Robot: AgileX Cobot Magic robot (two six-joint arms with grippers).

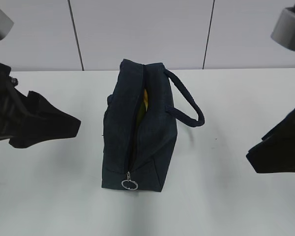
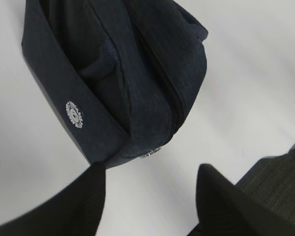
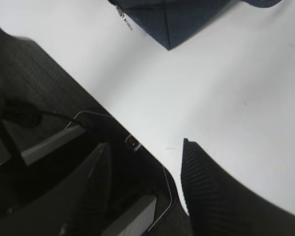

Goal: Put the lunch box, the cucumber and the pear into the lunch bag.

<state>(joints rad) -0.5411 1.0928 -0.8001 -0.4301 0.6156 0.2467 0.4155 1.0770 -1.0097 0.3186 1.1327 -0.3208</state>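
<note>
Exterior view: the lunch bag stands on the table between the left gripper and right gripper, apart from both, yellow showing through its partly open zipper; left wrist view: fingers spread, empty, bag just ahead; right wrist view: fingers parted, empty, bag corner well ahead.

Left gripper gapes, empty; right gripper seemingly likewise (both hovering high, well apart).
</note>
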